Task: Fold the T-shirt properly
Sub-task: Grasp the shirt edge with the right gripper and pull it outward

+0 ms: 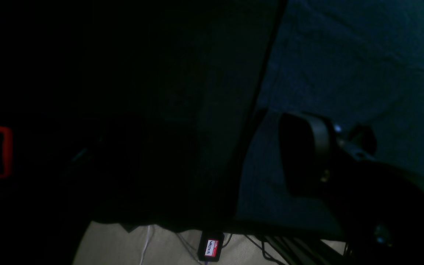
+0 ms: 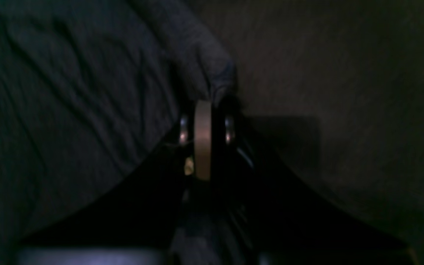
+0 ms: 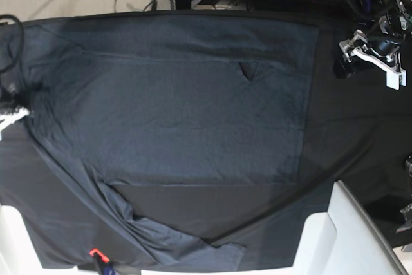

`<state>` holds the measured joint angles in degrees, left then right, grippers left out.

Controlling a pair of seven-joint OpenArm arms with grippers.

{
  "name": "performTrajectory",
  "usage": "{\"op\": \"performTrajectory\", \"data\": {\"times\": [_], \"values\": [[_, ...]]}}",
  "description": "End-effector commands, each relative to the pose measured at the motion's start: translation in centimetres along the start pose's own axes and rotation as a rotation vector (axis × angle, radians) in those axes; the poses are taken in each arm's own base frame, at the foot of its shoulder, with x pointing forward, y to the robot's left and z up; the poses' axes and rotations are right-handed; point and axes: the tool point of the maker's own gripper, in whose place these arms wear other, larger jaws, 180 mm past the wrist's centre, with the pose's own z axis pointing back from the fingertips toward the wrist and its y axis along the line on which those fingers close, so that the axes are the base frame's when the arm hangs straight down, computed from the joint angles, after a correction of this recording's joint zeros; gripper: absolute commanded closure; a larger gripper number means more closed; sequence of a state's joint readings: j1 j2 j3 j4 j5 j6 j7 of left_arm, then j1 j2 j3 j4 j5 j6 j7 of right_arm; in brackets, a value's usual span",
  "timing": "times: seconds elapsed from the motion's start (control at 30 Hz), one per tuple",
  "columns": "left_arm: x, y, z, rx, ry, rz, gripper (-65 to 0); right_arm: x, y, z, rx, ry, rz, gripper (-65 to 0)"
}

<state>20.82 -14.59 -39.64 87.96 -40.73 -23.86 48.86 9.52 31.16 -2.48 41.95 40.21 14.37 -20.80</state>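
R gripper (image 2: 212,96) pinching the T-shirt (image 3: 193,133), L gripper (image 3: 367,56) hanging free.

R jaws are shut tight on a bunched fold at the shirt's edge, w/ wrinkled cloth trailing off to one side. L jaws stand apart, nothing between them, above the black tablecloth (image 3: 347,133) just off the shirt's side. Shirt itself lies spread over most of the table, a rumpled sleeve near the front edge.

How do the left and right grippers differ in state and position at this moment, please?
The left gripper stands open and holds nothing; the right gripper is shut on a fold of the T-shirt. The left gripper is off the T-shirt, over the black tablecloth; the right gripper is at the T-shirt's edge. Both are near the table's sides.
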Motion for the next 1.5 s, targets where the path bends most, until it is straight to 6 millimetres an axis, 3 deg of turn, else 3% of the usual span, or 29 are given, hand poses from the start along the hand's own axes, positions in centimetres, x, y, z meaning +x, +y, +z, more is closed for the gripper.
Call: {"op": "performTrajectory", "data": {"times": [0.0,0.17,0.33,0.57,0.93,1.03,1.17,1.23,1.37,1.47], "values": [[1.4,0.0,0.3,-0.005,-0.039,-0.017,-54.8,2.4,-0.6,0.8,-0.009,-0.061,0.008,0.0],[1.2,0.1,0.4,-0.003,-0.034,-0.016,-54.8,2.0,-0.9,1.6,-0.054,-0.086,0.012,0.0],[1.1,0.1,0.4,-0.003,-0.033,-0.015,-54.8,3.4,-2.1,4.2,-0.065,-0.187,-0.038,0.0],[1.2,0.0,0.3,-0.003,-0.034,-0.016,-54.8,2.5,-2.7,6.9,-0.067,-0.153,-0.047,0.0],[0.7,-0.5,0.0,-0.014,-0.034,0.003,-54.8,-3.0,-1.6,7.6,-0.041,-0.005,-0.146,0.0],[0.7,-0.5,0.0,-0.014,-0.034,0.003,-54.8,-3.3,-1.3,7.5,-0.034,0.029,-0.146,0.0],[0.7,-0.5,0.0,-0.014,-0.034,0.003,-54.8,-2.2,-0.5,7.7,-0.017,0.040,-0.122,-0.9],[0.7,-0.5,0.0,-0.014,-0.034,0.003,-54.8,-1.4,0.2,7.9,-0.004,0.033,-0.104,-7.1],[0.7,-0.5,0.0,-0.014,-0.034,0.003,-54.8,0.6,1.7,8.5,0.004,0.002,-0.032,-28.1],[0.7,-0.5,0.0,-0.014,-0.034,0.003,-54.8,2.1,2.2,8.6,-0.026,-0.025,0.031,-35.7]]}}
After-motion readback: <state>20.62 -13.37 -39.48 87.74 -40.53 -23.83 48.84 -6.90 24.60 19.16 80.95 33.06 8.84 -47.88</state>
